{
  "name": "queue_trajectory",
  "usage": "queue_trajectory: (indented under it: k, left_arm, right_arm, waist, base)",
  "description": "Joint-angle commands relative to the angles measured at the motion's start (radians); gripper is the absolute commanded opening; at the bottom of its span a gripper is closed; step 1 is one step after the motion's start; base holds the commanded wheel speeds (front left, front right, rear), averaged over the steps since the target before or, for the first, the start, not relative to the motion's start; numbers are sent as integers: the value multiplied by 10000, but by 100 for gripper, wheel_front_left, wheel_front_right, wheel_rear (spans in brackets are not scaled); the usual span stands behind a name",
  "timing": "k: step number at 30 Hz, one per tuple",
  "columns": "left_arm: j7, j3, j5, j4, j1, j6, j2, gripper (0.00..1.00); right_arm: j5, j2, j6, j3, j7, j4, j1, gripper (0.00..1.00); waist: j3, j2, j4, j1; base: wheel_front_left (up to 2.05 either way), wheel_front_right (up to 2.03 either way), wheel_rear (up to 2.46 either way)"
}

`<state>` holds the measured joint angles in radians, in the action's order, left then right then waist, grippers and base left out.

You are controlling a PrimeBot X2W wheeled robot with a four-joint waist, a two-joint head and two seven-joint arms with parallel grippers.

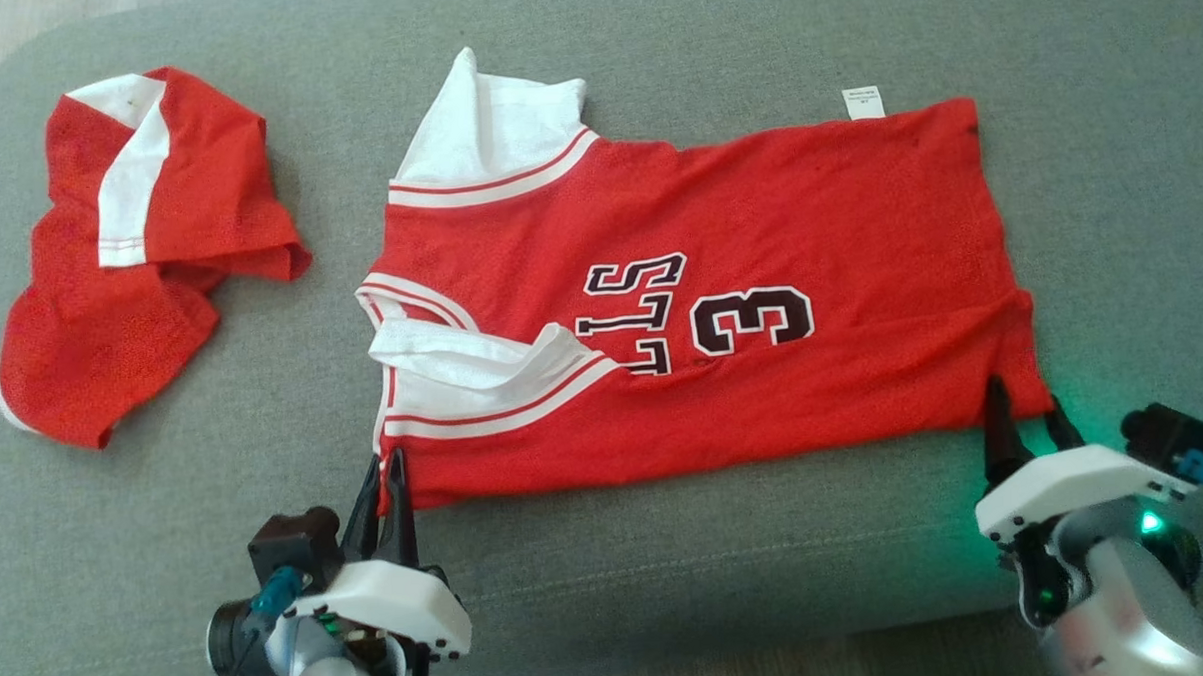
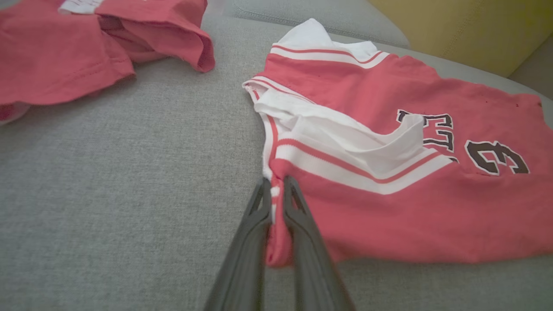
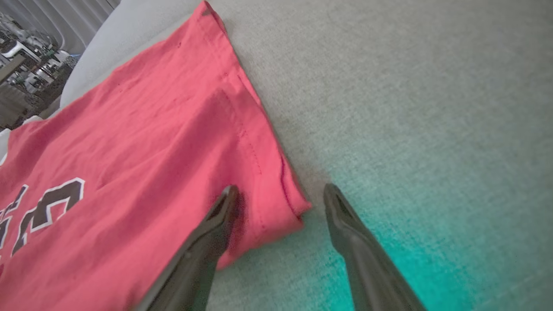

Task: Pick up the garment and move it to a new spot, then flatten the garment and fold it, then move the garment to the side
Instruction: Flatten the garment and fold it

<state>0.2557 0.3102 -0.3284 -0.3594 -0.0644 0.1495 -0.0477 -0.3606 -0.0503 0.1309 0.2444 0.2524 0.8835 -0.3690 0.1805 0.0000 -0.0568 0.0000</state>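
Note:
The garment (image 1: pixel 758 242) is a red jersey with white sleeves and dark lettering, lying on the grey cushion (image 1: pixel 652 76) with its near side folded over the front. My left gripper (image 1: pixel 388 464) is shut on its near shoulder corner. In the left wrist view a fold of the red fabric (image 2: pixel 380 216) sits pinched between the two dark fingers (image 2: pixel 302 216) of that gripper (image 2: pixel 276 183). My right gripper (image 1: pixel 1024 403) stands open at the near hem corner. In the right wrist view it (image 3: pixel 281 190) straddles the corner of the jersey (image 3: pixel 129 151), one finger over the cloth, the other over bare cushion.
A second red and white garment (image 1: pixel 128 254) lies crumpled at the far left of the cushion. A white label (image 1: pixel 863 102) sticks out at the jersey's far edge. The cushion's front edge runs just below both grippers. Green light glows on the cushion near the right wrist.

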Motion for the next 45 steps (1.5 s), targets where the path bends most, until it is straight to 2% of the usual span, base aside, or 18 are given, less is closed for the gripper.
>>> queue_trajectory:
  k: [1,2,3,5,8,12,19,23,28,29,30,31,32,33,36,41,45]
  left_arm:
    - [61,-323,15,291,-295,15,-26,0]
    - [61,-320,35,259,-307,7,-26,0]
    - [61,-318,56,224,-320,-4,-26,0]
    - [61,-346,106,139,-332,-31,-26,0]
    - [61,-369,218,-133,-276,-151,-26,0]
    - [61,-506,313,-410,-141,-295,-26,0]
    - [61,-783,420,-556,313,-484,-26,0]
    - [61,-533,473,-1044,677,-852,-26,0]
    - [61,-431,352,-1259,776,-1024,-26,0]
    - [61,-415,316,-1262,793,-1027,-26,0]
    - [61,-392,267,-1252,808,-1032,-26,13]
    - [61,-362,224,-1230,815,-1033,-26,24]
    - [61,-332,191,-1208,815,-1019,-26,71]
    - [61,-311,167,-1183,811,-998,-26,100]
    - [61,-379,75,-811,740,-931,-26,100]
    - [61,-845,59,564,675,-750,-26,100]
    - [61,-1336,292,2423,671,-824,-26,100]
  right_arm:
    - [-191,0,-2,-466,93,-27,-355,57]
    - [-269,0,-2,-595,93,59,-399,6]
    - [-316,0,-2,-689,93,104,-437,0]
    - [-75,-1,-2,-769,93,42,-456,0]
    - [1118,-59,-2,-637,93,-344,-264,0]
    - [1565,-28,-2,-136,93,-423,-27,0]
    - [1919,-35,-2,312,-60,-107,223,0]
    - [1941,-148,-2,329,-491,-171,444,0]
    - [1882,-181,-2,353,-789,-370,655,0]
    - [1821,-165,-2,355,-757,-447,686,44]
    - [1731,-142,-2,339,-772,-504,713,98]
    - [1646,-119,-2,275,-822,-560,735,100]
    - [1595,-102,-2,181,-859,-636,763,100]
    - [1563,-89,-2,97,-879,-727,794,100]
    - [1501,-68,-2,-66,-779,-1175,843,100]
    - [1494,-58,-2,-606,-362,-2281,917,100]
    - [1372,-141,-2,-1259,36,-3947,1220,100]
  waist:
    - [24,0,-15,0]
    - [34,0,-29,0]
    - [43,0,-43,0]
    - [46,0,-76,0]
    - [-24,0,-100,0]
    - [-231,0,-121,0]
    - [-725,0,-120,0]
    - [-1023,0,-97,0]
    - [-1163,0,-106,0]
    - [-1178,0,-110,0]
    - [-1187,0,-114,0]
    - [-1191,0,-117,0]
    - [-1190,0,-120,0]
    - [-1183,0,-122,0]
    - [-1112,0,-123,0]
    - [-1001,0,-108,0]
    - [-923,0,-93,0]
  base:
    - [0,0,0]
    - [0,0,0]
    - [0,0,0]
    - [0,0,0]
    - [0,0,0]
    - [0,0,0]
    - [0,0,0]
    - [0,0,0]
    - [0,0,0]
    - [0,0,0]
    - [0,0,0]
    - [0,0,0]
    - [0,0,0]
    - [0,0,0]
    - [0,0,0]
    - [0,0,0]
    - [0,0,0]
